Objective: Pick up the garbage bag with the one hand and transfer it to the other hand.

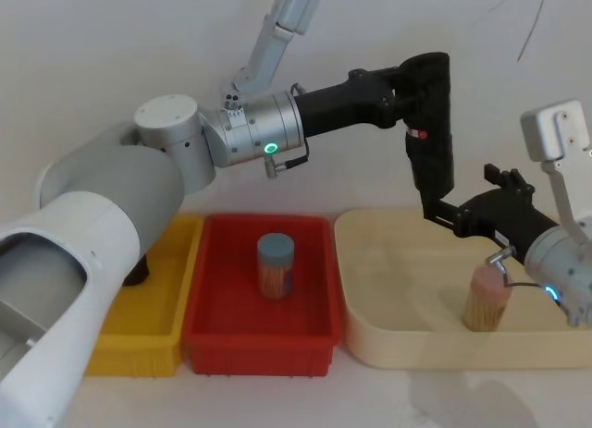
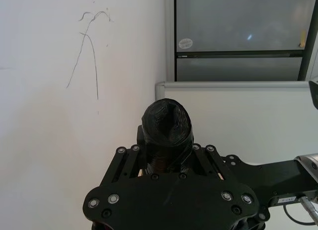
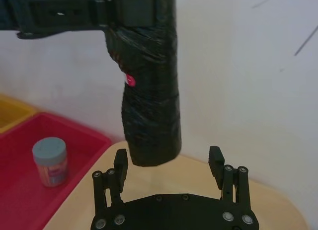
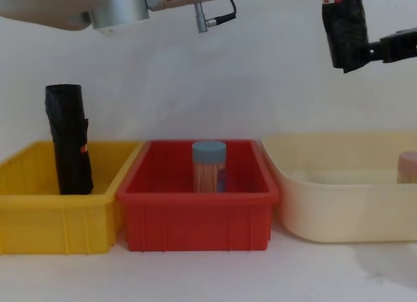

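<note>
Head view, looking down on the counter (image 4: 195, 276): the left claw (image 1: 421, 88), a black two-finger gripper on the silver-grey arm with a green glowing ring, reaches across to the right and is clamped on the upper part of the garbage bag (image 1: 435, 160), a black, tightly rolled plastic cylinder. The garbage bag hangs upright in the air, above the near-left part of the cream tub (image 4: 339, 211). A small red-and-white label (image 3: 130, 80) shows on its side.

The right claw (image 3: 169, 161), black and two-fingered on the arm with a blue glowing ring, sits at the bag's lower end with its fingers (image 3: 216, 160) spread wide, one on each side of the roll, not closed on it.

Three containers stand in a row below: a yellow plastic bin (image 4: 39, 217) with a slimmer black roll (image 4: 68, 139) leaning upright inside, a red plastic bin (image 4: 195, 224) with a blue-lidded jar (image 4: 208, 166) of thin sticks, and the cream tub with a pink-lidded jar (image 1: 486, 303) just beside the right arm's wrist
</note>
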